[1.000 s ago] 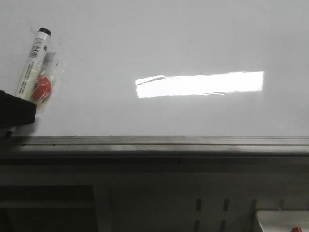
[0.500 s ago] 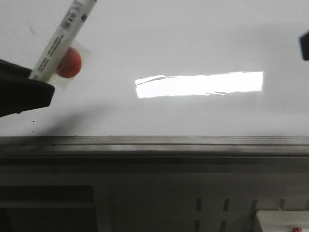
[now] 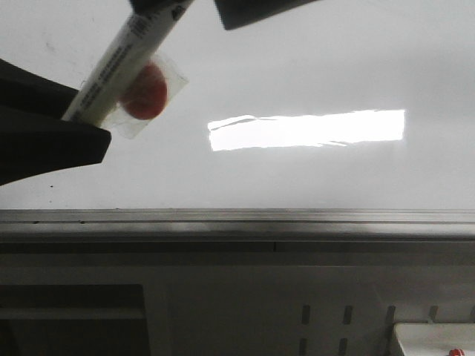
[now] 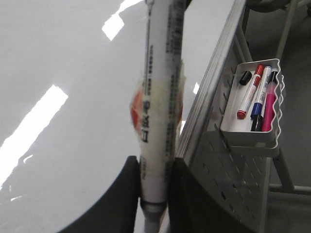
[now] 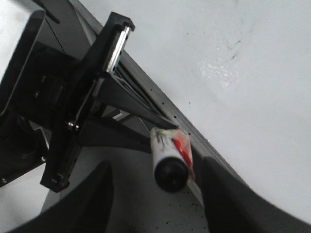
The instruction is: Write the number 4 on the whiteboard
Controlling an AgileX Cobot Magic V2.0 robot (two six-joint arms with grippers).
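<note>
The whiteboard (image 3: 312,67) is glossy white with a bright rectangular reflection and a grey edge rail (image 3: 237,219). No number 4 shows on it; I see only faint smudges in the right wrist view (image 5: 233,48). My left gripper (image 3: 78,119) is shut on the lower end of a white marker (image 3: 119,63) with a red tag (image 3: 145,93), holding it above the board; it also shows in the left wrist view (image 4: 154,167). My right gripper (image 5: 158,194) is open, its jaws on either side of the marker's black end (image 5: 170,174), apart from it.
A white tray (image 4: 248,138) with several coloured markers hangs on the perforated panel below the board's rail; its corner shows in the front view (image 3: 434,337). The left arm's black body (image 5: 73,111) lies close to my right gripper.
My left gripper has lifted the marker off the board and carried it up and to the right. My right gripper has come in from the right to the marker's black end.
</note>
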